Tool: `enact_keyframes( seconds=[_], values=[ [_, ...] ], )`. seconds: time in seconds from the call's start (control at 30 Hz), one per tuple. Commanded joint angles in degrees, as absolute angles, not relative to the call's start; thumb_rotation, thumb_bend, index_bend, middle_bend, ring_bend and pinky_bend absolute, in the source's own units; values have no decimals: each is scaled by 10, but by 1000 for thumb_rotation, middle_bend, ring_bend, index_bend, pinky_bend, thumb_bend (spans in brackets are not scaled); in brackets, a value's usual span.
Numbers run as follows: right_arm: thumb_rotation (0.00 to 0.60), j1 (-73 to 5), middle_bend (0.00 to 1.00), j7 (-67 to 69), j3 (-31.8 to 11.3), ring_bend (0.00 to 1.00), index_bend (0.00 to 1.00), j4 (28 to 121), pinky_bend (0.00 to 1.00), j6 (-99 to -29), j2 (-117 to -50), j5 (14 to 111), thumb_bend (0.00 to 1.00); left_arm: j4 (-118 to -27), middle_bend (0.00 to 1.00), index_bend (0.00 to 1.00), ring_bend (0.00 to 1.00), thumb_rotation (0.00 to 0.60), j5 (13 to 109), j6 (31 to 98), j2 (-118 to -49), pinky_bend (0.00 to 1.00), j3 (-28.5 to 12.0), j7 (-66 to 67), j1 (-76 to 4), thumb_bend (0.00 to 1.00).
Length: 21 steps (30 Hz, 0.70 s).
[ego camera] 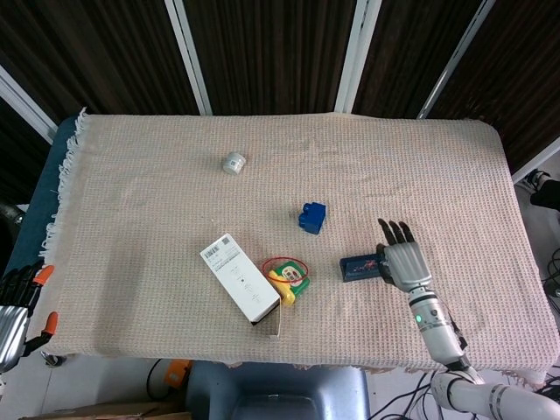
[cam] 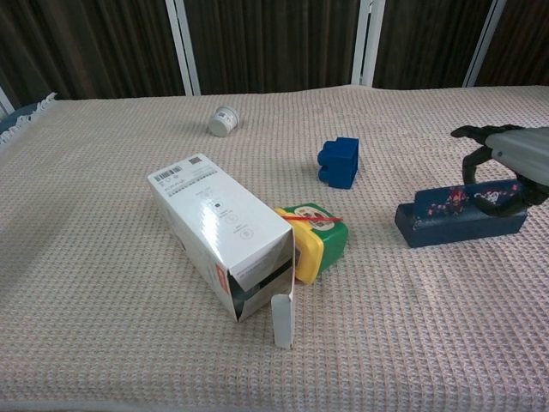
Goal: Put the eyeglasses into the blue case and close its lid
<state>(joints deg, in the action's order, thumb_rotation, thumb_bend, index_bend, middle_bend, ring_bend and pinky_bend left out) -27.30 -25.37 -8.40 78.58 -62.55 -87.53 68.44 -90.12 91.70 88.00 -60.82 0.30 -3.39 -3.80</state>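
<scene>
The blue case (ego camera: 360, 268) (cam: 453, 219) lies on the woven cloth at the front right. Its lid is partly closed and the flowered face shows in the chest view. The eyeglasses are hidden inside it. My right hand (ego camera: 402, 260) (cam: 508, 163) rests over the case's right end, fingers straight and spread past its far side, while the thumb curls down against its front face. My left hand (ego camera: 15, 308) hangs off the table's front left corner, away from everything, holding nothing.
A white carton (ego camera: 243, 278) (cam: 225, 232) lies with its flap open near the front middle, touching a green and yellow box with a red band (ego camera: 289, 277) (cam: 316, 236). A blue block (ego camera: 311, 217) (cam: 340, 161) and a small white jar (ego camera: 233, 163) sit farther back.
</scene>
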Motion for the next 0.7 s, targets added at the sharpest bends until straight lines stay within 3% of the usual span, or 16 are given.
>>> enact_keyframes(
  seconds=[0.03,0.3,0.57,0.7],
  values=[
    [600,-276,130,-259,-86,0,684,780,0,-624,-879,679,592,-901,0,0,0,600,917,881,-608,49,3,-35,-38,449],
    [600,-293,120,-260,-103,0,505,739,0,-612,-900,657,571,-901,0,0,0,600,918,882,-608,49,4,-36,-37,449],
    [600,-302,115,-258,-113,0,477,714,0,-617,-911,649,508,-901,0,0,0,600,918,884,-607,49,4,-37,-36,449],
    [600,-287,108,-240,-108,0,449,728,0,-650,-898,671,428,-900,0,0,0,600,919,888,-607,49,3,-39,-35,449]
  ],
)
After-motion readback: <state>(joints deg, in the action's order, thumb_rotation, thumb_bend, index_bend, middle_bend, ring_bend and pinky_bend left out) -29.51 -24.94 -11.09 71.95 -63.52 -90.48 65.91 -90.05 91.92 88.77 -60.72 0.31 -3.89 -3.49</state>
